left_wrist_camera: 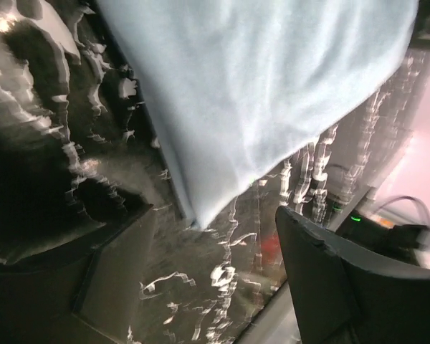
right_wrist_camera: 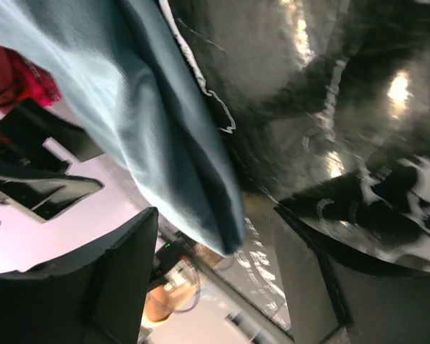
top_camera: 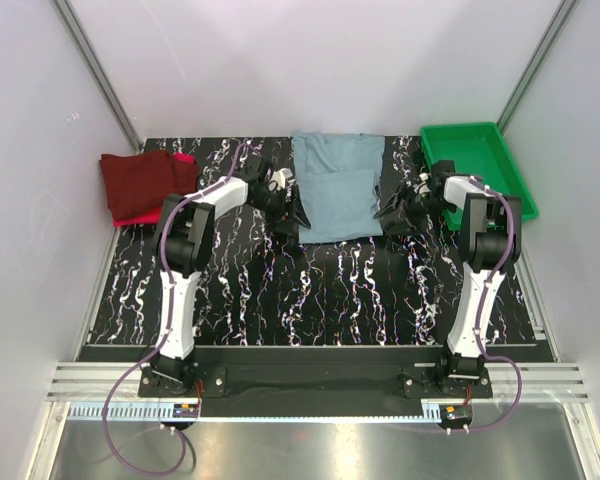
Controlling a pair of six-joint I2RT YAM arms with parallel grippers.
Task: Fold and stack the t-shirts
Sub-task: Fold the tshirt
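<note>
Two claws, both mine.

Item, left claw (top_camera: pixel 292 218): jaws apart, clamped on nothing, low over the table (top_camera: pixel 330 290) at the left edge of the grey-blue shirt (top_camera: pixel 338 195). My wrist view shows a corner of the cloth lying in line with the gap.

Item, right claw (top_camera: pixel 388 212): jaws apart, empty, at the same shirt's right edge. A folded hem lies ahead of the gap.

Item, grey-blue shirt: flat on the table, far middle, between my two claws.

Item, maroon shirt (top_camera: pixel 145 180): folded, far left, lying on the red shirt (top_camera: pixel 137 217), whose edges show beneath. My left arm lies between this pile and the grey-blue shirt.

Item, tray (top_camera: pixel 477 160): green, far right, just beside my right arm.
</note>
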